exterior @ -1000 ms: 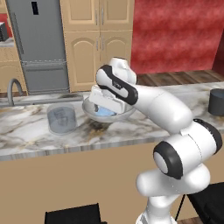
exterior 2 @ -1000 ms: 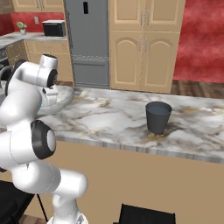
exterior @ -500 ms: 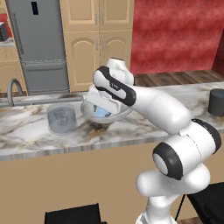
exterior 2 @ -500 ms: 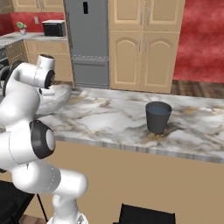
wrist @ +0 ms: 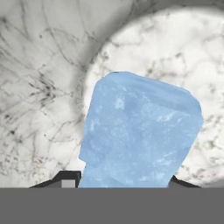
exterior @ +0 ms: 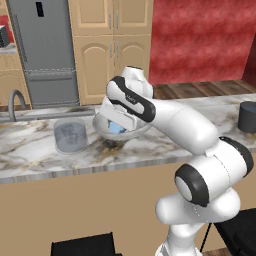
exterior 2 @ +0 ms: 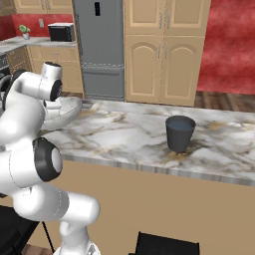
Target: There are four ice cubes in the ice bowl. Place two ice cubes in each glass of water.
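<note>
Since a second ago the hand has sunk slightly deeper into the ice bowl (exterior: 122,131) and its fingers have drawn in, so that in the hand view a pale blue ice cube (wrist: 138,131) now sits between the two dark tips of the gripper (wrist: 120,180), which look closed against its sides, the bowl's whitish bottom behind it. This reads as the grasp of a cube, still inside the bowl on the marble counter (exterior: 30,150). Next, I judge, comes a straight lift clear of the rim, then a carry to the translucent grey-blue tumbler (exterior: 70,135) at nine o'clock of the bowl, or the dark charcoal tumbler (exterior 2: 180,132) well apart at three o'clock.
</note>
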### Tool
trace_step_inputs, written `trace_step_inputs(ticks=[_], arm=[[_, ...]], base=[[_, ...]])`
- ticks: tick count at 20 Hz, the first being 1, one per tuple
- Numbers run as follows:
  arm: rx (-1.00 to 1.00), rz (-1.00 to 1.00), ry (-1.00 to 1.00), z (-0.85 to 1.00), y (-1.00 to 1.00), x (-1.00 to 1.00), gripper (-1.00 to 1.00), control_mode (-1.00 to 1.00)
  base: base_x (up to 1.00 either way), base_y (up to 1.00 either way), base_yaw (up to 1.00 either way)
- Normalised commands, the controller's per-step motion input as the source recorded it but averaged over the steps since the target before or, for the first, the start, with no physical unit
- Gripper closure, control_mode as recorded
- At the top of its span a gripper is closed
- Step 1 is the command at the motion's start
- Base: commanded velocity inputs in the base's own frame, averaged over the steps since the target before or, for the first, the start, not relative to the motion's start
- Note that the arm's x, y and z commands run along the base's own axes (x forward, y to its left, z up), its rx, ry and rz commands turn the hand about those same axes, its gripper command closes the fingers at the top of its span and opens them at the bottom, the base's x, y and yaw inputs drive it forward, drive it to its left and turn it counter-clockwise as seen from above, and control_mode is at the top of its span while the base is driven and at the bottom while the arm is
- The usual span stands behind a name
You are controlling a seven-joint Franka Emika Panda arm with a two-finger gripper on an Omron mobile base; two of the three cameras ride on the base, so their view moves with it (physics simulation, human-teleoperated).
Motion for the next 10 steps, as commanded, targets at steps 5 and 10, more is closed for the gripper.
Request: trace_step_inputs(ticks=[5,10], arm=[[0.01,-0.04,-0.04,0.15,0.0,0.0,1.0,-1.0],[0.01,-0.03,-0.01,0.34,0.0,0.0,1.0,-1.0]], base=[[0.0,0.0,0.0],[0.0,0.0,0.0]])
